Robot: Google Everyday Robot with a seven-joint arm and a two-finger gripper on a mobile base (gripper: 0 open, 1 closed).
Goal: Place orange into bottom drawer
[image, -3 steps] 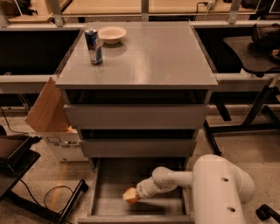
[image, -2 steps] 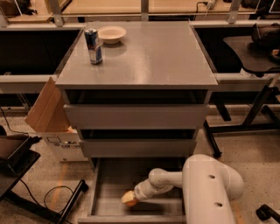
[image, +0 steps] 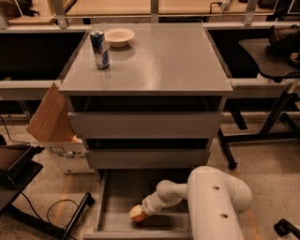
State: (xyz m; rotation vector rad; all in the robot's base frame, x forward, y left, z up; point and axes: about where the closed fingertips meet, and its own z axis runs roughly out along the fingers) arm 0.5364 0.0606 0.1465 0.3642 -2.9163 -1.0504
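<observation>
Tool (image: 139, 212), clamped around the orange (image: 135, 214), had dipped slightly lower into the open bottom drawer (image: 117, 190), its floor just beneath the tool; release likely came next

Grey cabinet top (image: 159, 61) bears can (image: 99, 49) and bowl (image: 119, 36); claw (image: 139, 213) inside bottom drawer (image: 117, 197).

A grey cabinet (image: 150, 61) stands on a pale speckled floor (image: 262, 164) under warm, dim light. Just left of the cabinet leans an open cardboard box (image: 51, 122), with a black stand (image: 28, 187) and a cable (image: 56, 208) further left. Right of the cabinet is a dark table (image: 269, 51) on black legs. Behind the cabinet runs a wooden bench top (image: 117, 7)
</observation>
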